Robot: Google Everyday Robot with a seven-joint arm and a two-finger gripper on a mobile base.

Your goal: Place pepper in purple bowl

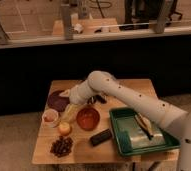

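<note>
1. Though several things sit on the wooden table [134, 89], no writing on them is legible.
2. The purple bowl [55, 101] stands at the back left.
3. The gripper [67, 96] hangs at that bowl's right rim; I cannot tell how far open it is or whether it holds anything.
4. The pepper cannot be picked out.
5. The small white bowl [50, 118] looks pinkish-orange inside.
6. The green tray [120, 142] holds a long pale-and-dark object [145, 125].
</note>
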